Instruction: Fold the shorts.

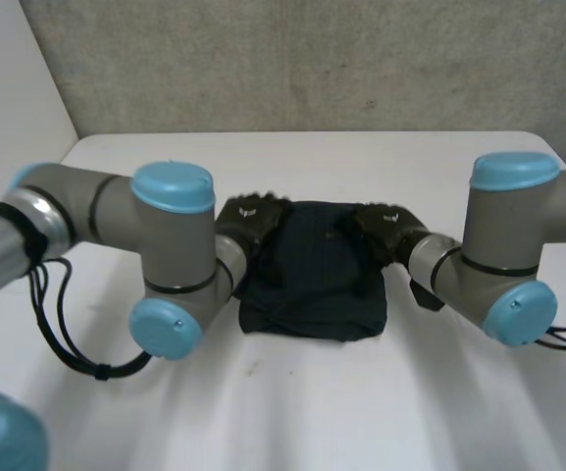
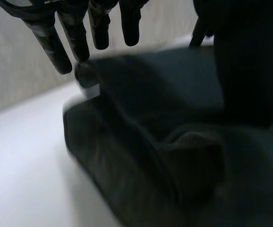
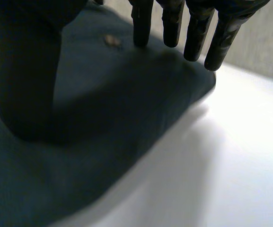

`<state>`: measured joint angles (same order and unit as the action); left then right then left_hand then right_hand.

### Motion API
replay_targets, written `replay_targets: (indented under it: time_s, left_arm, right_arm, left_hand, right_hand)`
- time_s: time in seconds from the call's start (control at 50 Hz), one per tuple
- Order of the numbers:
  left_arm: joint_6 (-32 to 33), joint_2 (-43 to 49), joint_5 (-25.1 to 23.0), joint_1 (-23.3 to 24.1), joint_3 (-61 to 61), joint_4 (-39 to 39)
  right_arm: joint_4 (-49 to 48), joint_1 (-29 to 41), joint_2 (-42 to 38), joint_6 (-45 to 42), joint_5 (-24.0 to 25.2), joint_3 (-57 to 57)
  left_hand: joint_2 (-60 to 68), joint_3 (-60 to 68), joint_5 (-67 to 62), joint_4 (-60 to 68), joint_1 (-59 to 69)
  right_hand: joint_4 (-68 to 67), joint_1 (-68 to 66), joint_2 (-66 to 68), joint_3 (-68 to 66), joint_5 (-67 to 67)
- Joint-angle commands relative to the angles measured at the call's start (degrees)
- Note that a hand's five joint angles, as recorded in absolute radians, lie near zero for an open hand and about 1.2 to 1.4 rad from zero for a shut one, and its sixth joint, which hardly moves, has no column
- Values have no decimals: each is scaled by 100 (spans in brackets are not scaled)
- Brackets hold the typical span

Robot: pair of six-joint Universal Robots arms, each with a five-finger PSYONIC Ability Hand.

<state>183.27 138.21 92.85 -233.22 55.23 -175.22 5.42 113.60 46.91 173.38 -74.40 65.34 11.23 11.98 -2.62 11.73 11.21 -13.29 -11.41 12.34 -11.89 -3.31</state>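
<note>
Dark shorts [image 1: 312,280], left hand [image 1: 248,221], right hand [image 1: 385,228] straight-fingered

light: soft, even | table [image 3: 250,156] glare in R wrist | shorts [image 1: 312,285] underexposed

Left hand [image 2: 74,33] hanging over the dark shorts [image 2: 141,142]

Fingers [image 2: 51,45] look straight and spread, tips just above the far edge of the cloth, thumb [image 2: 245,61] down over it on the other side. Shorts lie bunched in thick layers on the white table [image 2: 22,170], grey wall [image 2: 13,71] behind.
</note>
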Motion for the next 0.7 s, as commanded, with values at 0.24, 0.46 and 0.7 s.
replay_targets:
  time_s: [0.24,0.46,0.7]
  left_arm:
    - [508,-249,849,136,-100,796]
    - [412,-2910,867,-310,373,761]
    - [-239,-3977,639,-1050,937,1551]
  right_arm:
    - [108,84,599,-1008,-382,-56]
    - [-76,5,2505,-630,-1531,-21]
    - [275,-285,3482,-559,-2105,435]
  left_hand:
    - [16,-58,123,-34,18]
    - [-101,-176,241,-152,-100]
    - [-85,-159,224,-135,-83]
  right_hand:
    - [329,141,-234,189,331]
    - [329,141,-234,189,331]
    - [329,141,-234,189,331]
